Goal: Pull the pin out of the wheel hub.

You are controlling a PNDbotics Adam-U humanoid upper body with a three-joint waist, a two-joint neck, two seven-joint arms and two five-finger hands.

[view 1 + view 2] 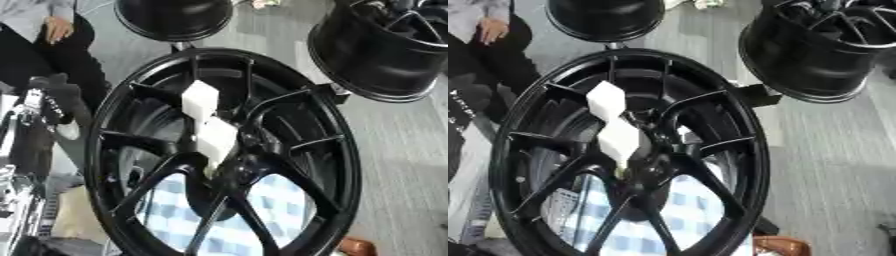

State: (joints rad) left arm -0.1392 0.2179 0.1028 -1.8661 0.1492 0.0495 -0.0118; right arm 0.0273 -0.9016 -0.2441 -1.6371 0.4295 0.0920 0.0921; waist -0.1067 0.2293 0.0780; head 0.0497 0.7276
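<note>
Left of the wheel hub point(227, 155), blurred black-and-silver arm parts; no hand shows itself, so its grip can't be told. At the hub's centre the white pin point(208, 125) sits lodged among the spokes — the pull looks not yet done.

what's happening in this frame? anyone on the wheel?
Nothing can be seen gripping the wheel right now, though what the hands are doing can't be told. A large black wheel fills the view, seen down through its spokes. Two white blocks sit one below the other at its centre hub; I cannot tell whether they are the pin. Neither robot hand shows clearly in either view, so the pull has not visibly begun. Two more black wheels are held up above the grey floor beyond.
</note>
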